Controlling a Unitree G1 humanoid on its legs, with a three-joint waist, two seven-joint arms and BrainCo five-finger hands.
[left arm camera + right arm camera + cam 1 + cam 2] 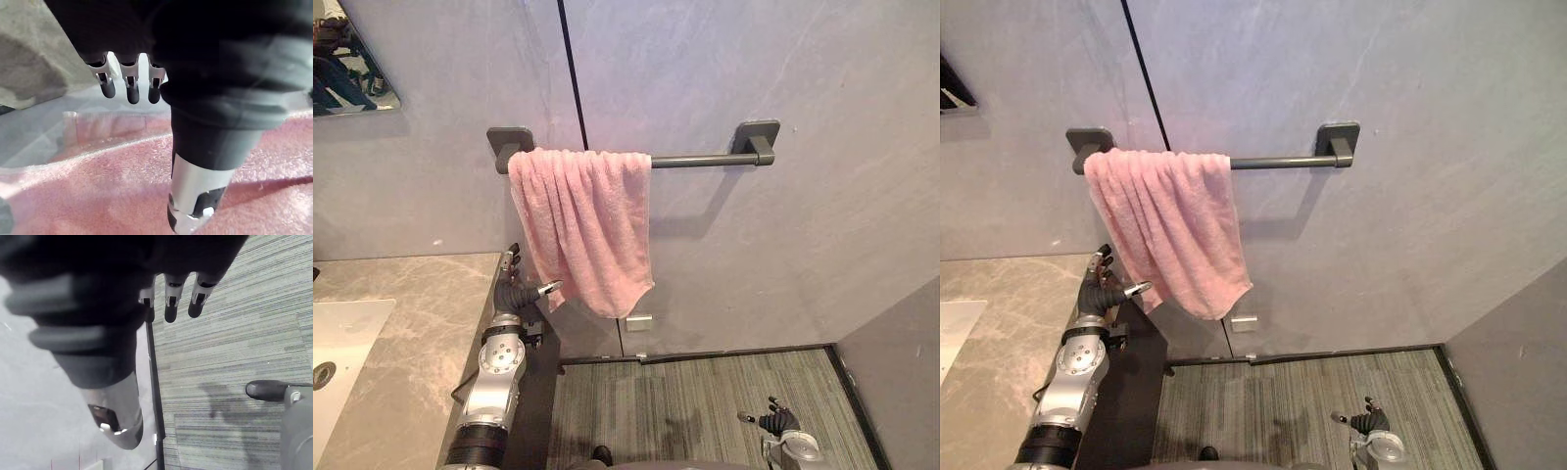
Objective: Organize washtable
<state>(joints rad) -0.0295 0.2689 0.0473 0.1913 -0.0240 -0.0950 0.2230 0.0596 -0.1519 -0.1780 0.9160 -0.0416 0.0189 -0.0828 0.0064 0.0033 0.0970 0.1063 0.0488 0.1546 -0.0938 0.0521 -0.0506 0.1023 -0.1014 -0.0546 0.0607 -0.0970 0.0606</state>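
A pink towel [582,220] hangs bunched over the left end of a dark grey wall bar [700,160]. My left hand [514,289] is raised beside the towel's lower left edge. It is open, with its fingers [132,85] straight and its thumb [195,196] pointing at the cloth [98,191] without holding it. Whether the thumb tip touches the towel I cannot tell. My right hand [778,423] hangs low at the right over the floor, open and holding nothing, its fingers [171,303] relaxed.
A marbled grey washtable top [411,323] with a white sink [342,343] lies at the lower left, below a mirror corner [347,69]. The grey wall stands close ahead. Striped grey-green flooring [705,401] runs below, and a dark shoe tip [266,389] rests on it.
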